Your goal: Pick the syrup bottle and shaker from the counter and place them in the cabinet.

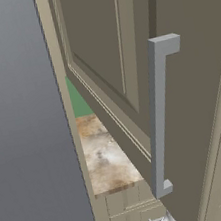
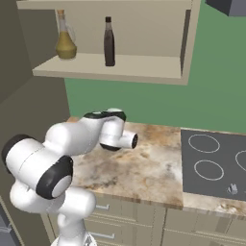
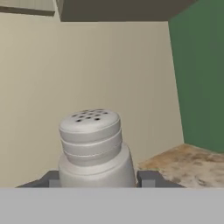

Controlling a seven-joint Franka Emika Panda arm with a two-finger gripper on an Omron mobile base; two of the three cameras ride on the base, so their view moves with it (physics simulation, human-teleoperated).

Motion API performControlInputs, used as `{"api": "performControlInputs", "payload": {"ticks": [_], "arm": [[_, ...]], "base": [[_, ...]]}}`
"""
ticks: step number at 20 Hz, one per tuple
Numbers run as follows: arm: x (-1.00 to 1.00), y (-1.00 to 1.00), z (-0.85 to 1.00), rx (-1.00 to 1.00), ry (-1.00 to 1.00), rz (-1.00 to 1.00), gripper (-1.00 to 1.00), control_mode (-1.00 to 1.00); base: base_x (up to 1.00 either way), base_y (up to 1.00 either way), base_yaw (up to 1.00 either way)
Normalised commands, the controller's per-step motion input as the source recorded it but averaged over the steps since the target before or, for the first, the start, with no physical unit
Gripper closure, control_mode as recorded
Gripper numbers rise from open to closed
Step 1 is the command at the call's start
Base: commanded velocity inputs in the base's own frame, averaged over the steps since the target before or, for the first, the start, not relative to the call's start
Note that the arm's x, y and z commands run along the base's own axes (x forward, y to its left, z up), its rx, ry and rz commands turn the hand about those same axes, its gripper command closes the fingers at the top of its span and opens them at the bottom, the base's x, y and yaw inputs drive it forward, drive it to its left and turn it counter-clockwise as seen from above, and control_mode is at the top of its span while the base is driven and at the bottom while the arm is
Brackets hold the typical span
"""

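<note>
- Gripping the shaker [image 3: 92, 148]: my tool [image 3: 98, 179] has a dark tip showing on each side of its grey body, closed on it low down, so the perforated cap stands clear above and upright.
- Holding it low and upright looks sensible to me; nothing should spill through the holes, and the base stays free for setting down.
- Behind it are a plain beige wall and a green one, with the mottled bench [image 3: 192, 164] down to the right. I judge the shaker is lifted off the bench, not resting on it.
- In the right base view my arm [image 2: 72, 144] reaches out over the bench, under the open cabinet [image 2: 110, 67].
- On its shelf a dark bottle [image 2: 109, 42] already stands, likely the syrup, beside an amber jug [image 2: 66, 38]; the shelf space to their right is where the shaker could go.
- No label or writing can be read on any of them.
- The cabinet door [image 1: 181, 96] with its grey handle [image 1: 159, 120] hangs open, which leaves the way in clear.
</note>
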Motion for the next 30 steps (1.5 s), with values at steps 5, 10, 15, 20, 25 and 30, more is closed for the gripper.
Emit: {"api": "performControlInputs", "payload": {"ticks": [5,10,15,20,25,30], "arm": [[-0.47,-0.33,1.0,0.05,0.0,-0.18,1.0,-1.0],[-0.3,-0.12,1.0,-0.03,0.0,-0.14,1.0,-1.0],[-0.32,-0.06,0.96,-0.05,0.0,-0.1,1.0,-1.0],[-0.73,-0.54,0.7,-0.01,0.0,-0.08,1.0,-1.0],[-0.73,-0.66,0.82,0.0,-0.01,-0.08,1.0,-1.0],[-0.53,-0.62,0.85,0.0,-0.01,-0.1,1.0,-1.0]], "base": [[0.0,0.0,0.0],[0.0,0.0,0.0],[0.0,0.0,0.0],[0.0,0.0,0.0],[0.0,0.0,0.0],[0.0,0.0,0.0]]}}
